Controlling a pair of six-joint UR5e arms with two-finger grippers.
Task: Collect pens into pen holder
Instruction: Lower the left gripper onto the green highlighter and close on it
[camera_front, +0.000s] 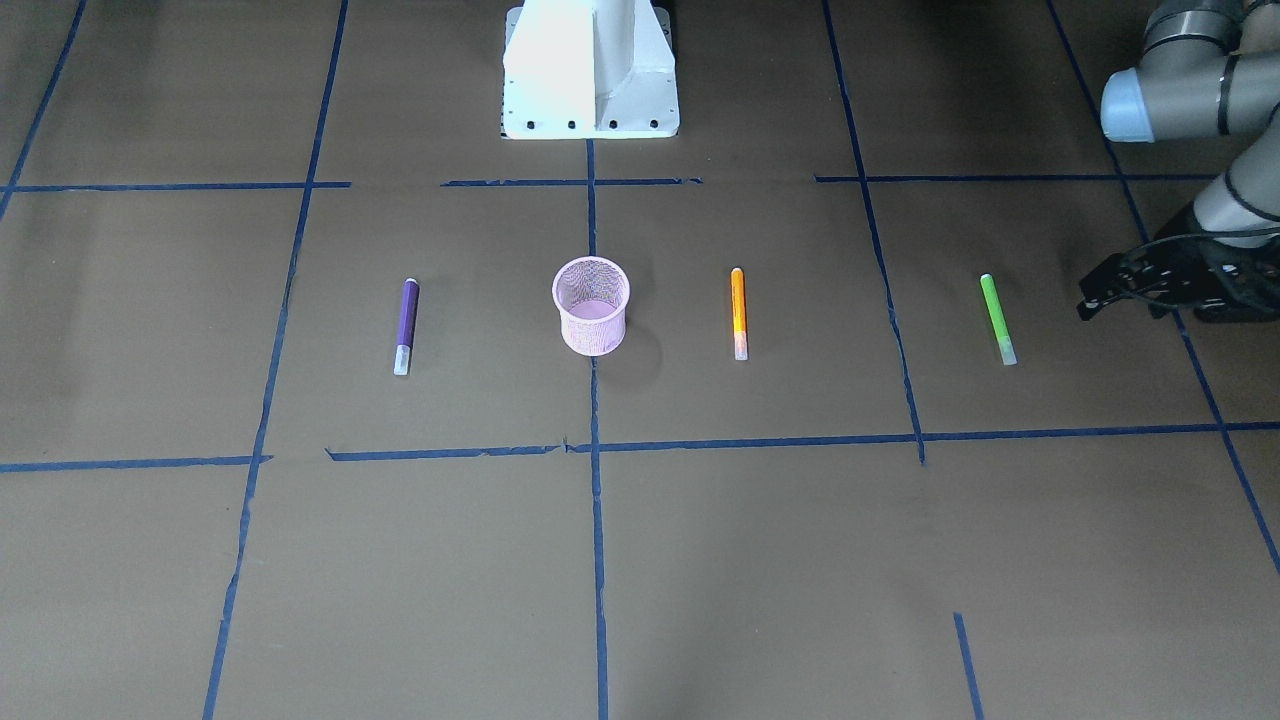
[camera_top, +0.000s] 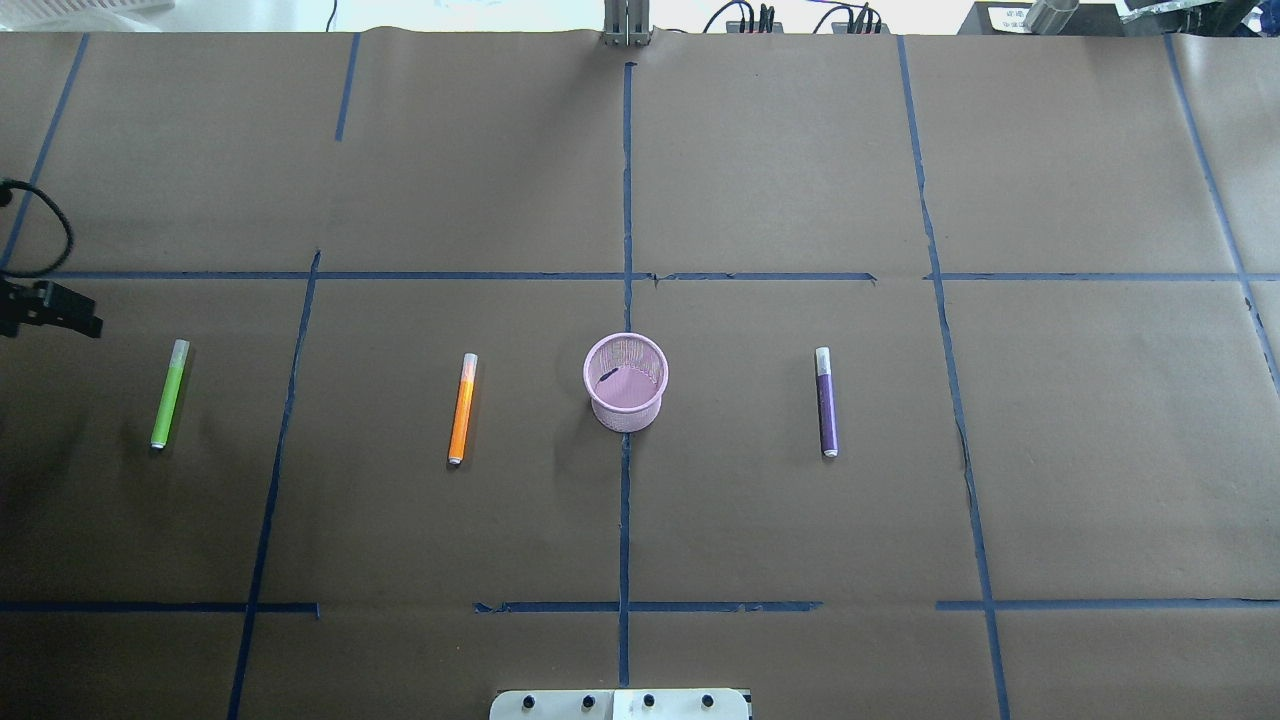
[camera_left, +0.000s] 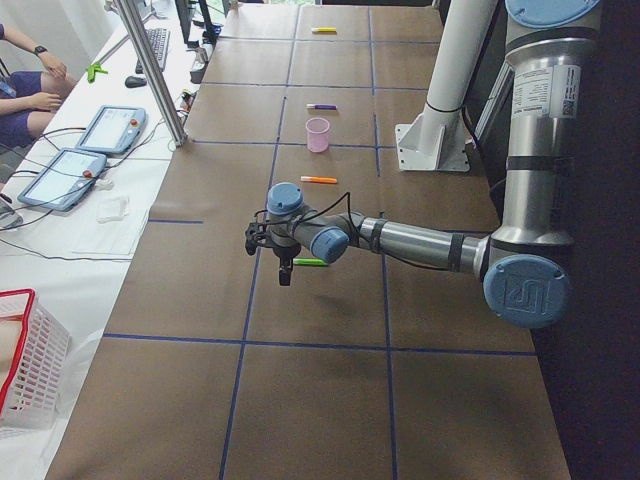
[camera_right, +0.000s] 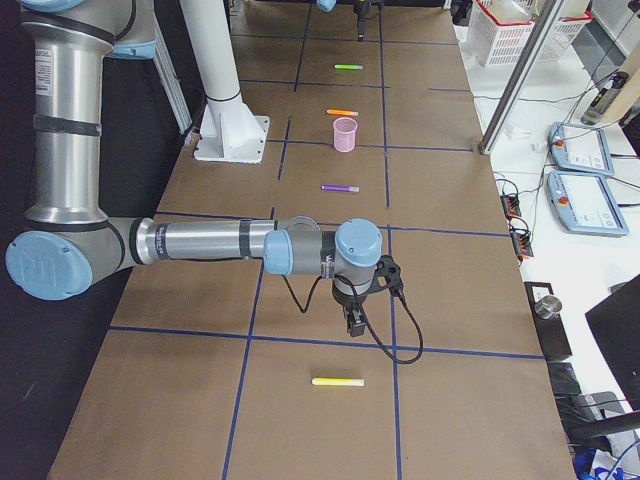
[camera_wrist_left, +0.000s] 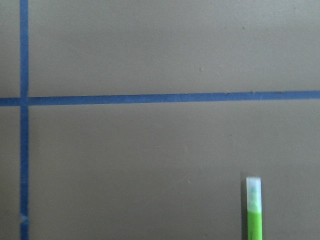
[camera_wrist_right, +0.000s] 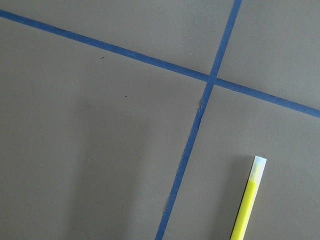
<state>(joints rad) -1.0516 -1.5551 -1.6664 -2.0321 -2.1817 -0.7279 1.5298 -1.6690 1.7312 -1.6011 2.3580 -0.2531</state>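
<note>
Pens all lie loose on the table (camera_top: 800, 520), none collected yet: green pen (camera_top: 168, 393) far left by the left gripper (camera_top: 70, 312), orange pen (camera_top: 462, 408), the empty pen holder (camera_top: 625, 412) at centre, purple pen (camera_top: 826, 402), and yellow pen (camera_right: 338, 381) far right near the right gripper (camera_right: 354, 320). Both grippers' fingers are wide open.

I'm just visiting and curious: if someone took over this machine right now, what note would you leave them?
The left gripper hovers near the slim green pen, jaws seemingly open, holding nothing. The right gripper hovers near the slim yellow pen; it is open. The small pink wire-mesh cup stands mid-table, no pens inside, between the slim orange pen and slim purple pen. Done: nothing. Remaining: all four pens go in the cup.
</note>
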